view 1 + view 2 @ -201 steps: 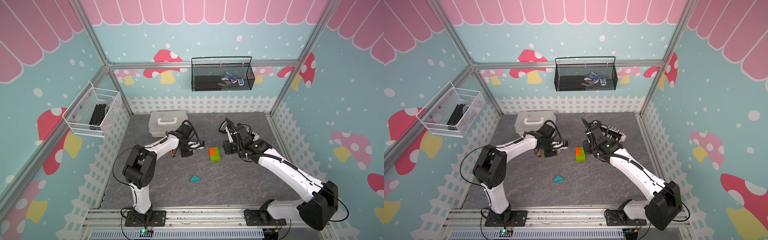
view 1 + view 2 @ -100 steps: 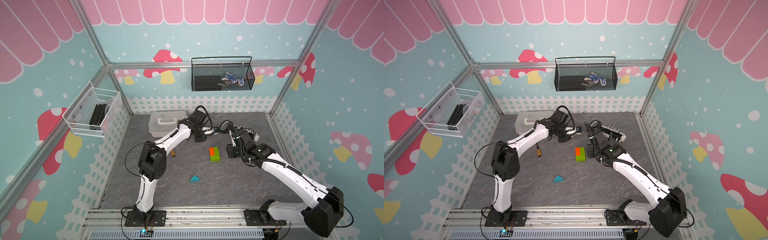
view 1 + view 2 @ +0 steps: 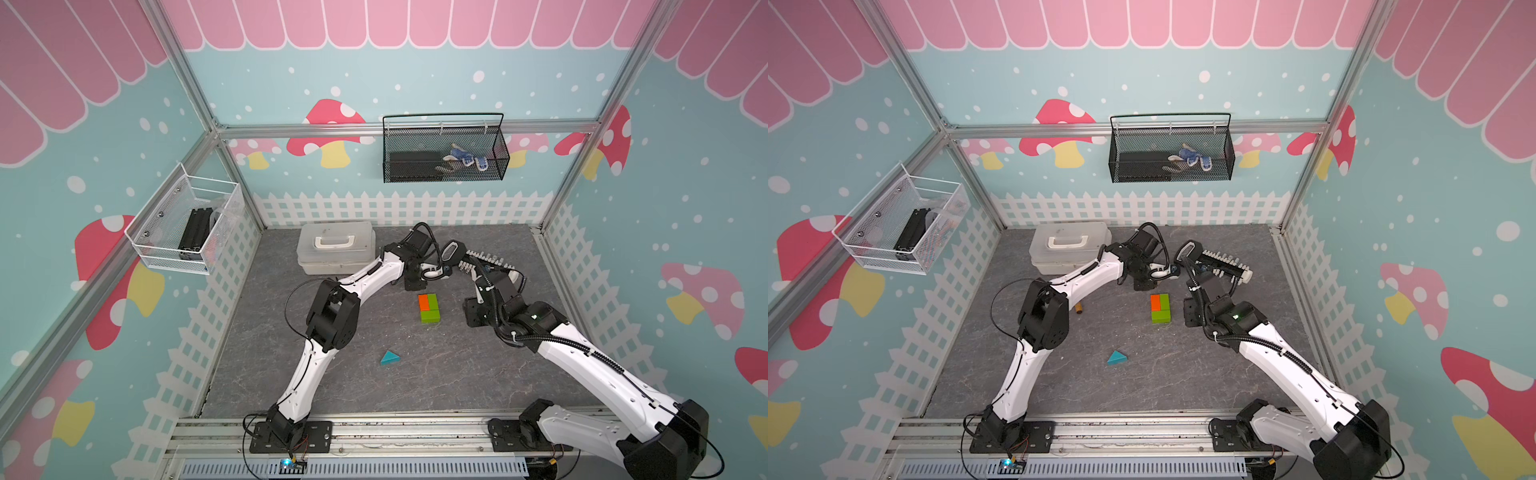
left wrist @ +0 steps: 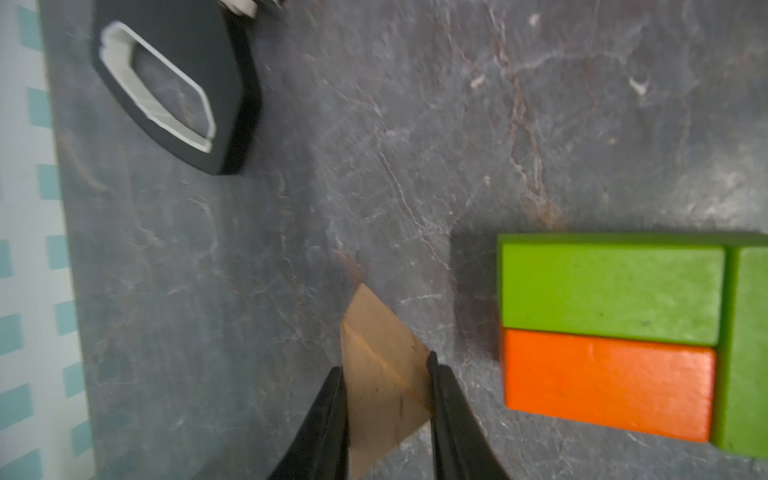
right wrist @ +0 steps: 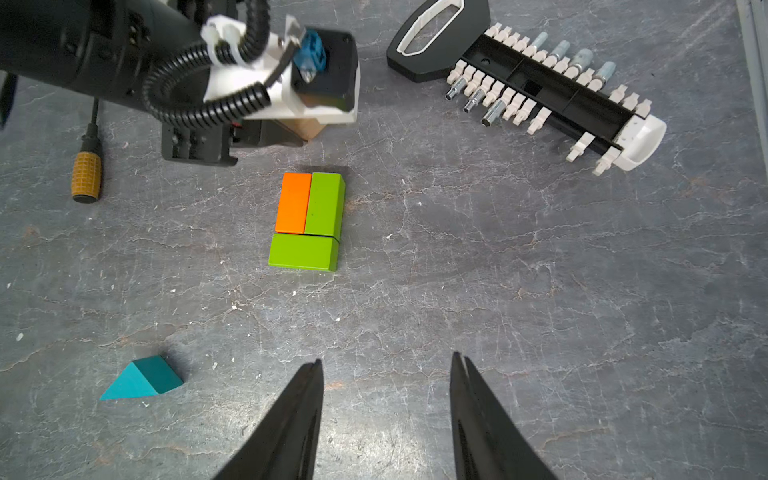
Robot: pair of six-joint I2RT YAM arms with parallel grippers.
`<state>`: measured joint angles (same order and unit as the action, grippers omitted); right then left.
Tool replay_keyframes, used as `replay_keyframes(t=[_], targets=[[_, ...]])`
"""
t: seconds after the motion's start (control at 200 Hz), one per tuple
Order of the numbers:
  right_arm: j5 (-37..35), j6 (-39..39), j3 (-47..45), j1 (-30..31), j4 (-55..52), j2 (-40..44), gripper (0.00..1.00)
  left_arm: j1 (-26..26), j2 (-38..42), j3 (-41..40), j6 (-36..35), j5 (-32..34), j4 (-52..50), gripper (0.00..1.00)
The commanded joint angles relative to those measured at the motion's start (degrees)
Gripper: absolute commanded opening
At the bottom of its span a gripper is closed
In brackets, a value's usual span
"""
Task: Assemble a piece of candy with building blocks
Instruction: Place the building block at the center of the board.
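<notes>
Tan prism (image 4: 374, 328) pinched by left claw (image 4: 385, 365); right claw (image 5: 387, 358) parted.

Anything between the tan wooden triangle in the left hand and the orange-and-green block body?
Nothing visible: only bare grey floor separates the tan wooden triangle, gripped by the left hand, from the orange-and-green block body. The black bit-holder handle lies outside that gap.

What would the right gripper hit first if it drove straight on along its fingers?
Probably the bare tabletop. The right gripper, fingers open and empty, aims at open mat; the green and orange blocks and the bit holder sit off that line. Depth is unclear.
</notes>
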<state>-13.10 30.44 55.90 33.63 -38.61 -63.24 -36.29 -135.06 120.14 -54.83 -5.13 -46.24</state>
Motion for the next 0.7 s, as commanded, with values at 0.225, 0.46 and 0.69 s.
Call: replay_keyframes(t=[0.225, 0.46, 0.69], targets=[[-0.7, 1.0, -0.4, -0.5, -1.4, 0.5, 0.49, -2.2, -2.6, 1.9, -0.5, -0.8, -0.2, 0.28], [-0.5, 1.2, -0.9, -0.6, -1.5, 0.6, 0.49, -2.6, -3.8, 1.9, -0.2, -0.9, -0.7, 0.28], [-0.3, 1.3, -1.1, -0.7, -1.5, 0.8, 0.49, -2.6, -4.6, 2.1, -0.6, 0.7, -0.8, 0.29]])
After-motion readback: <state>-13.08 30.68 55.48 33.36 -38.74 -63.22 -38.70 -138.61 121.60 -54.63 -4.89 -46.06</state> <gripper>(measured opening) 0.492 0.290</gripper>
